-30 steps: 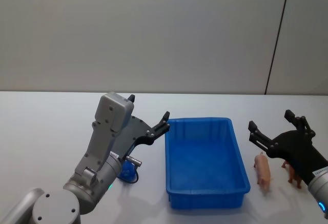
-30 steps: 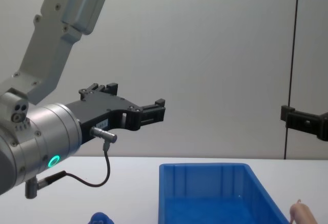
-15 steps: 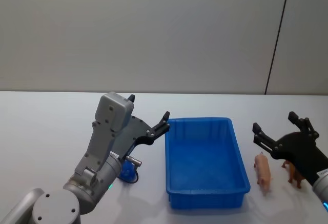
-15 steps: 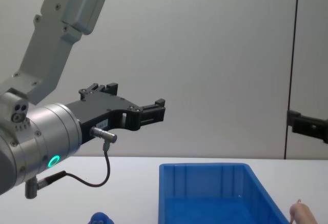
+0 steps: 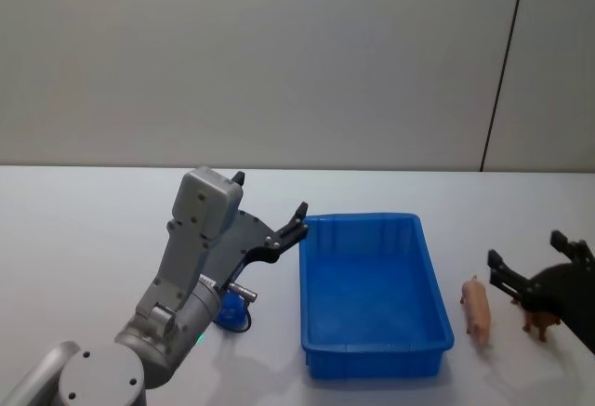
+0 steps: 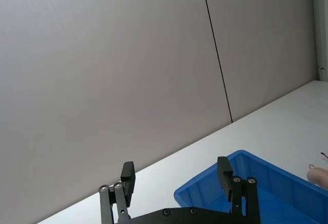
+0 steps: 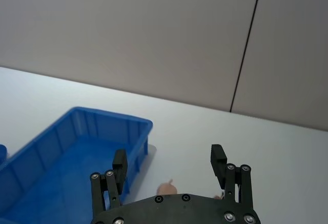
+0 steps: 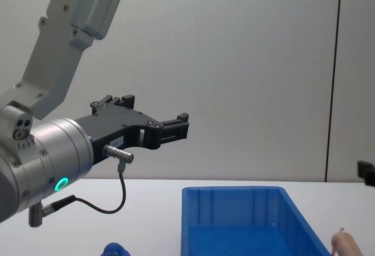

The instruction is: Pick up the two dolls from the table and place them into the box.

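Reaching for a doll is the step, I judge; the box (image 5: pixel 372 361) is empty. Right of its near end the peach doll (image 5: pixel 477 311) lies on the table (image 5: pixel 84 239), the right gripper (image 5: pixel 528 259) beside it, jaws wide, empty. Left of the box: the blue doll (image 5: pixel 229 306), the left gripper (image 5: pixel 270 197) above, likewise. Next, straddle the peach doll.

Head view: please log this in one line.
left gripper open, raised | right gripper open near peach doll | blue doll on table
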`<action>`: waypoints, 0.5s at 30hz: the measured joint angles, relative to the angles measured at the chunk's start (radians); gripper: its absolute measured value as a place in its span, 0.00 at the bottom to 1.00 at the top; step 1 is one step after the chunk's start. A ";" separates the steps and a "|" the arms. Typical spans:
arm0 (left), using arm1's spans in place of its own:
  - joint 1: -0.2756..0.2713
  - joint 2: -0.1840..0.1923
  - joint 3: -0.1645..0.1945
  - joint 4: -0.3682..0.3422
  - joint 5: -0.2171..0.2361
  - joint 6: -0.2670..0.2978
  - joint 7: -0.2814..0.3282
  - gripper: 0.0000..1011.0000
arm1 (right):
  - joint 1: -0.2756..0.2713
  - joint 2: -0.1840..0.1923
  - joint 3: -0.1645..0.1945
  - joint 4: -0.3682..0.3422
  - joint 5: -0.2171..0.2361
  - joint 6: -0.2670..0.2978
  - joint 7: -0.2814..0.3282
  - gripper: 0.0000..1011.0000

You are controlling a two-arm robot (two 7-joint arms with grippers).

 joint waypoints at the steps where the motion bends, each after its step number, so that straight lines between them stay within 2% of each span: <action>1: 0.000 0.000 0.000 0.000 0.000 0.000 0.000 0.99 | -0.001 0.001 0.001 0.001 0.001 0.003 -0.002 0.99; 15: 0.000 0.000 0.000 0.000 0.000 0.000 0.000 0.99 | -0.018 0.022 0.029 0.035 0.023 0.108 -0.063 0.99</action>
